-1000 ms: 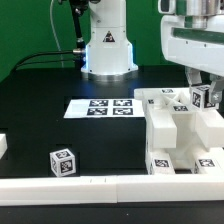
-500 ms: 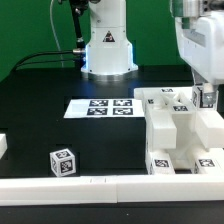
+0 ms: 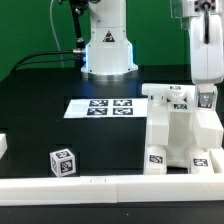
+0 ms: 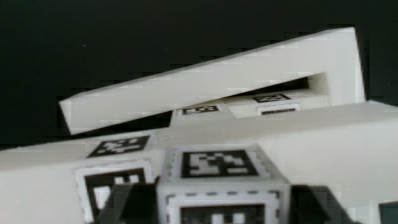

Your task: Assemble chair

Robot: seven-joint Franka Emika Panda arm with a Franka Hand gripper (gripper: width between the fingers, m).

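While my gripper (image 3: 206,98) clamps a tagged white peg (image 4: 215,180) on its top, I see the chair (image 3: 178,130), chunky matte slabs, tilted near the marker board (image 3: 100,106).

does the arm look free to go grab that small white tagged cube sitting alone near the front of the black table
Probably not right away: its fingers look closed on a part of the white plastic chair assembly. The small white tagged cube itself stands alone on the black table, nothing over it.
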